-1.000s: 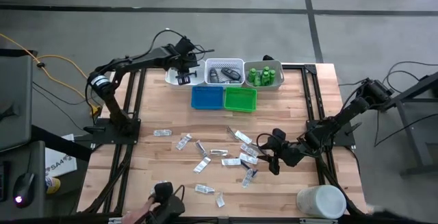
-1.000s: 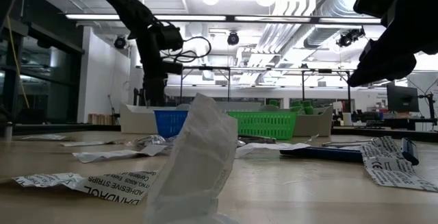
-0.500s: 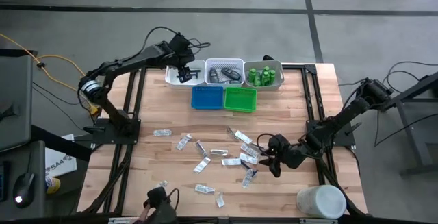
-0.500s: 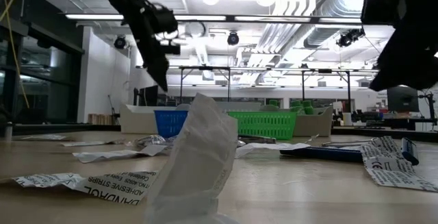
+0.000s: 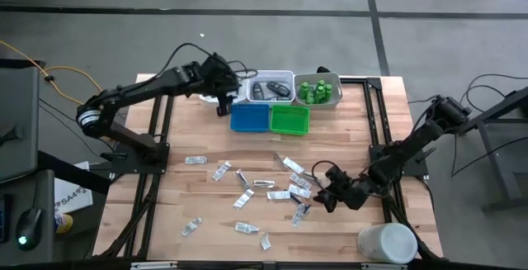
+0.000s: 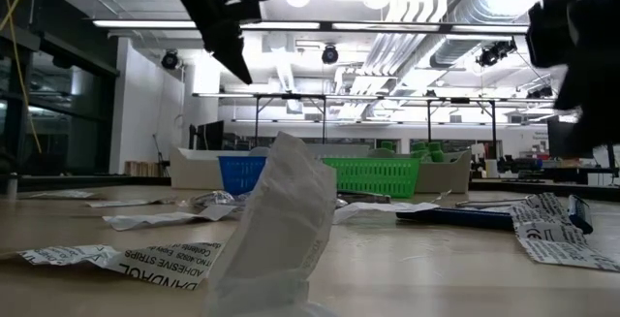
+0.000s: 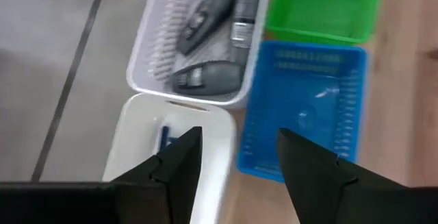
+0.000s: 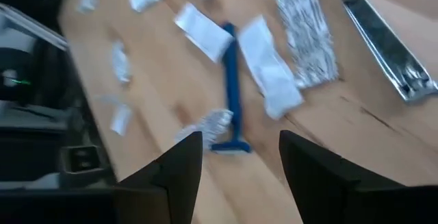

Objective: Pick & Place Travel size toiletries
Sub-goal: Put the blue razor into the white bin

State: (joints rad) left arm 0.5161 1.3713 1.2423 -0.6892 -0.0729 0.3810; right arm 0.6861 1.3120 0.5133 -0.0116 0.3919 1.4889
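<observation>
At the twelve o'clock edge of the table, the left gripper hangs above the junction of the blue tray and the white trays. Its fingers stand apart with nothing between them. In the left wrist view, a white tray below the gripper holds three dark grey oblong pieces; a second white tray, just beside it, contains a blue item that is only partly visible. The blue tray is empty. A green tray touches the blue tray at its three o'clock side. A further white tray at about one o'clock holds the small green bottles.

Toward four o'clock from the table centre, the right gripper hovers low over the wooden surface, at the three o'clock edge of the scattered toiletries. Its fingers are spread and hold nothing. In the right wrist view, a blue razor lies flat on the table, with white flat packets beside it and a silver strip farther off.

The remaining packets lie loose across the middle of the table, from nine o'clock round to five o'clock. A large white cylindrical container stands at the five o'clock corner.
</observation>
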